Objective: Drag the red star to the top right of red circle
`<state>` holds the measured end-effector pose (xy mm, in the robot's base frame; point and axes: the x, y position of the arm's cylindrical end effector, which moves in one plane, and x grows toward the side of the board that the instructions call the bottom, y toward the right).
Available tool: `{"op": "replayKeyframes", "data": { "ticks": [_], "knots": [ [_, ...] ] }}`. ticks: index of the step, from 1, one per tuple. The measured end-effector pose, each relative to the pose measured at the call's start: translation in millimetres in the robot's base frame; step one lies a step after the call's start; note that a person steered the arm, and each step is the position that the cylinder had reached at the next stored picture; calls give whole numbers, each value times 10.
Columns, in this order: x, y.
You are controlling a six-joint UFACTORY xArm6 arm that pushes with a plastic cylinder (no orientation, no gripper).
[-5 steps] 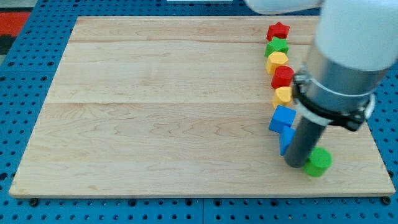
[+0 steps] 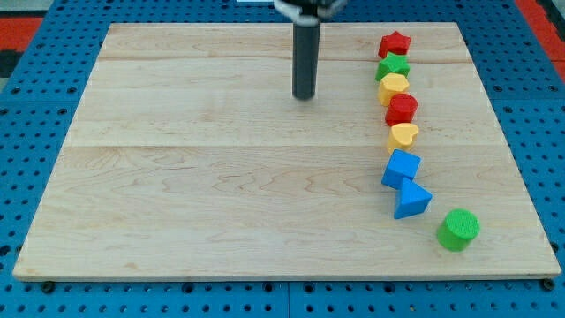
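The red star point(image 2: 395, 43) lies at the top of a column of blocks near the board's right side. The red circle point(image 2: 402, 109) sits lower in the same column, with a green star point(image 2: 393, 66) and a yellow hexagon point(image 2: 393, 87) between them. My tip point(image 2: 305, 95) rests on the board well to the left of the column, about level with the yellow hexagon, touching no block.
Below the red circle lie a yellow heart point(image 2: 403, 136), a blue cube point(image 2: 401, 168) and a blue triangle point(image 2: 411, 200). A green cylinder point(image 2: 457, 229) stands near the bottom right. The wooden board point(image 2: 203, 177) lies on a blue pegboard.
The arm has moved from the bottom right, beside the blue triangle and green cylinder, to the upper middle of the board. The green cylinder has shifted slightly to the right; the other blocks have stayed in place.
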<state>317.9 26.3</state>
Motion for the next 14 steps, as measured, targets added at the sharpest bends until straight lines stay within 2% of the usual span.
{"op": "replayKeyframes", "data": {
  "ticks": [1,2,5,7,10,12,14],
  "knots": [
    [-898,76],
    [-1249,548],
    [-1127,1375],
    [-685,1375],
    [-264,1374],
    [-811,1484],
    [-106,1612]
  ]
}}
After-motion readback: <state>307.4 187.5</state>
